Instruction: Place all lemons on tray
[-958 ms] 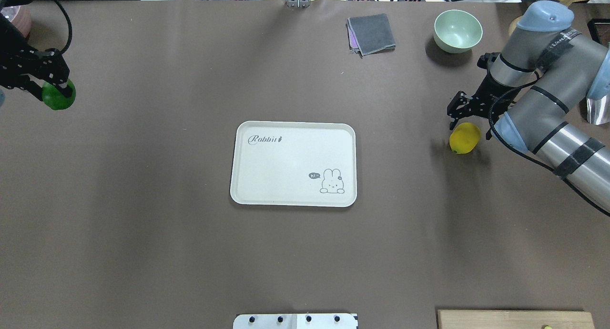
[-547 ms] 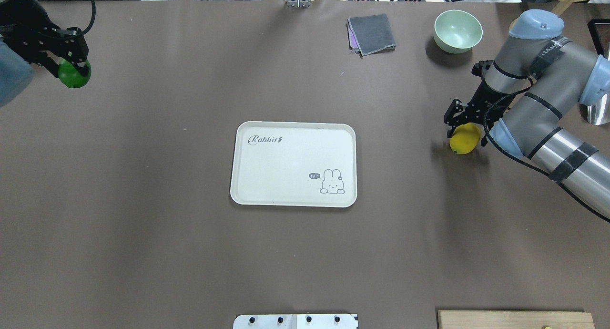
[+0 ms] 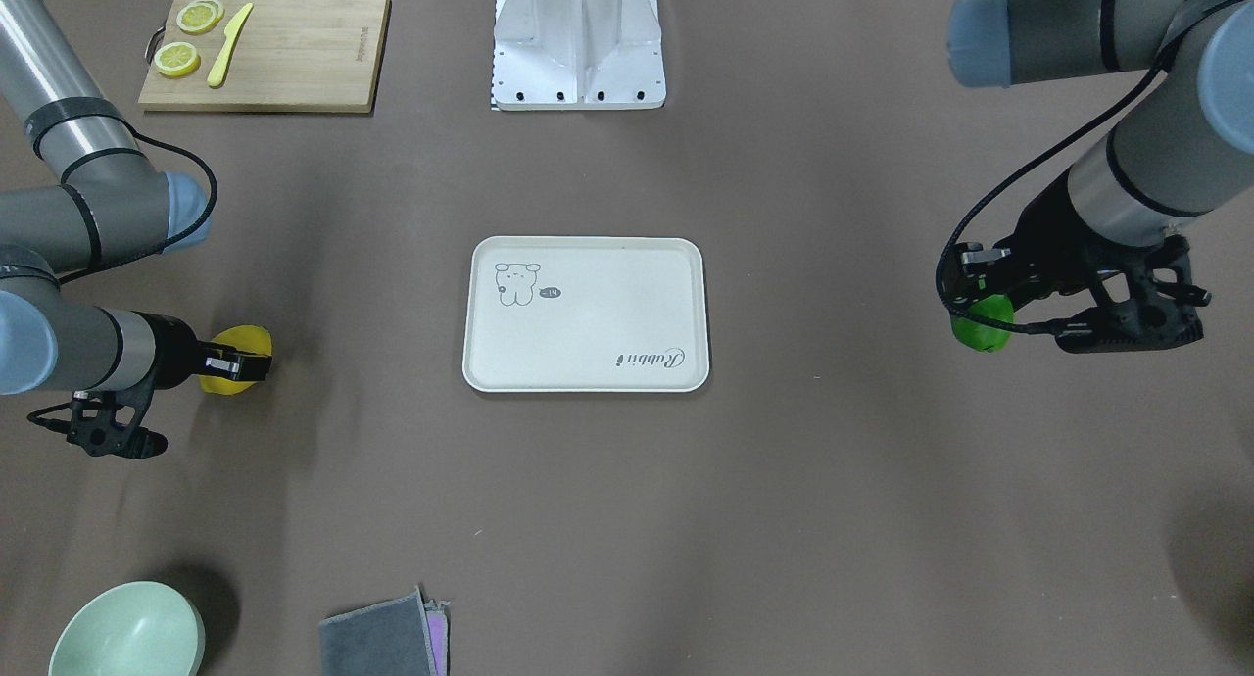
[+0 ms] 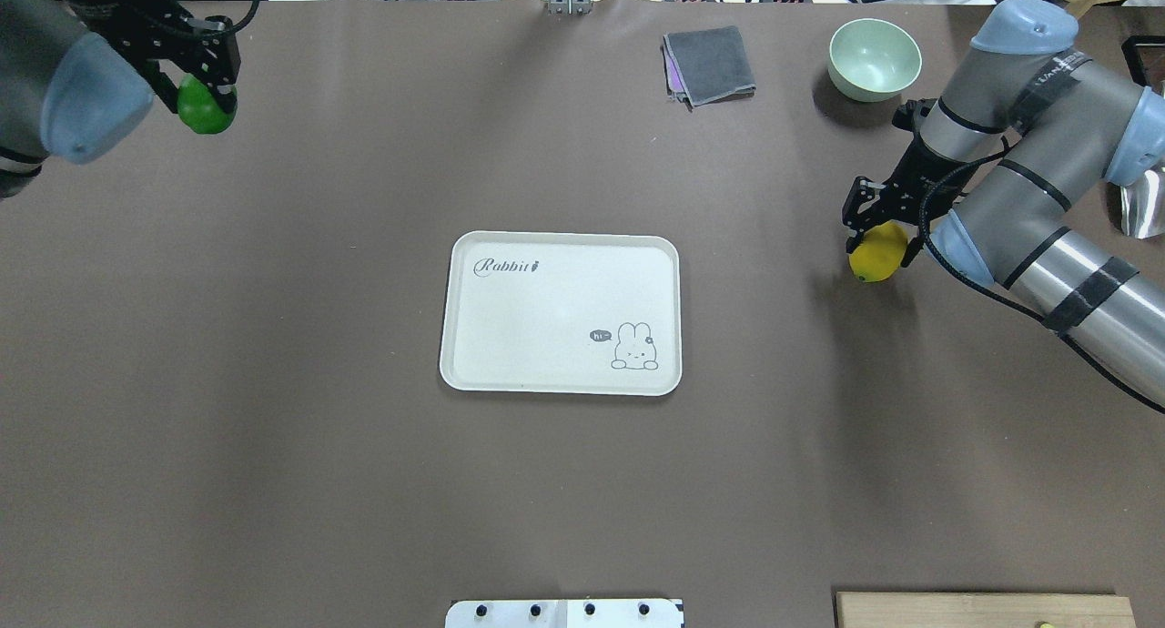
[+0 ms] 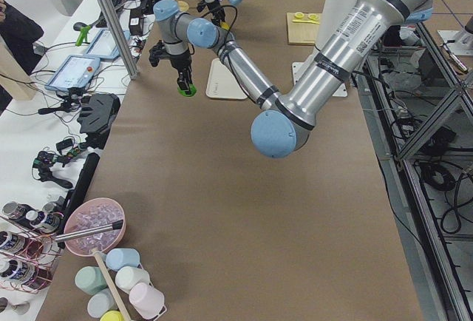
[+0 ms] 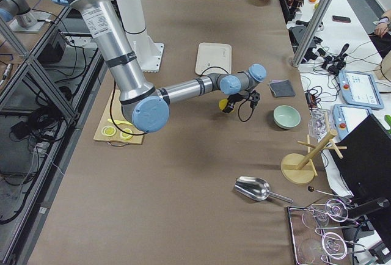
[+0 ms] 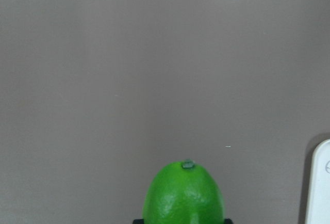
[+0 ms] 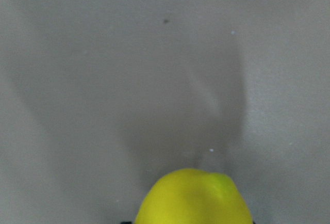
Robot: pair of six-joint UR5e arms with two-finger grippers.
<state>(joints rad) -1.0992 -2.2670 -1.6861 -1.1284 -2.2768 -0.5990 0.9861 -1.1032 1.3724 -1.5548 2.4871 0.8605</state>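
- Green lemon (image 4: pixel 207 109) in the upper left corner of the overhead view, pinched between the fingers of the left gripper (image 4: pixel 206 86). It hangs above the brown table (image 4: pixel 273 446), well apart from the tray.
- Dead centre, the tray (image 4: pixel 546 300) lies flat, with "Rabbit" script at its upper left and a bunny drawing at its lower right. Both lemons are outside its rim.
- Along the top edge, right of centre: a folded grey cloth (image 4: pixel 710 64), then a pale green bowl (image 4: pixel 874 59).
- Far right at middle height, the right gripper (image 4: pixel 872 232) has its fingers clamped on the yellow lemon (image 4: pixel 876 255), below the bowl. Whether this one is clear of the table, I cannot tell.
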